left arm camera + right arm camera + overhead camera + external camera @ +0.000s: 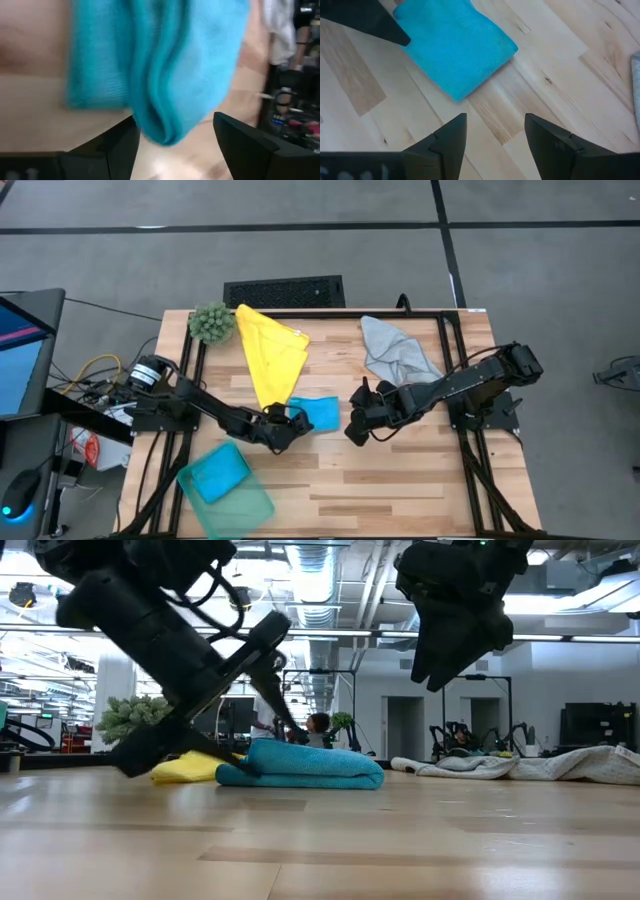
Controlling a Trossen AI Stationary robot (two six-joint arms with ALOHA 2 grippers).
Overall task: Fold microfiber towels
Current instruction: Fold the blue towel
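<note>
**Table inventory: folded blue towel at centre, both grippers open**

Your items, as they lie on the wooden table (pixel 400 480):

1. Folded blue towel (pixel 318 412). It lies flat near the table's middle, a compact rectangle. From table height it shows as a thick, layered bundle (pixel 300 765).
2. Left gripper (pixel 285 423). You find it low at the blue towel's left edge. Its fingers (pixel 250 145) stand wide apart, with a folded edge of the cloth (pixel 165 75) lying between them; they are not pressed onto it and hold nothing.
3. Right gripper (pixel 355 420). It hangs above the table just right of the blue towel, clear of the cloth. Its fingers (pixel 450 137) are spread and empty, with bare wood between them and the towel (pixel 457 50) ahead.
4. Yellow towel (pixel 270 352). Unfolded and loose, it runs from the far left part of the table down to the blue towel, touching its far left corner.
5. Grey towel (pixel 395 350). Crumpled, far right of centre.
6. Teal tub (pixel 240 502) with a second blue towel (pixel 218 472) lying in it, at the near left corner, partly overhanging the table's edge.
7. Fuzzy green ball (pixel 211 323). Far left corner, just beside the yellow towel.
</note>
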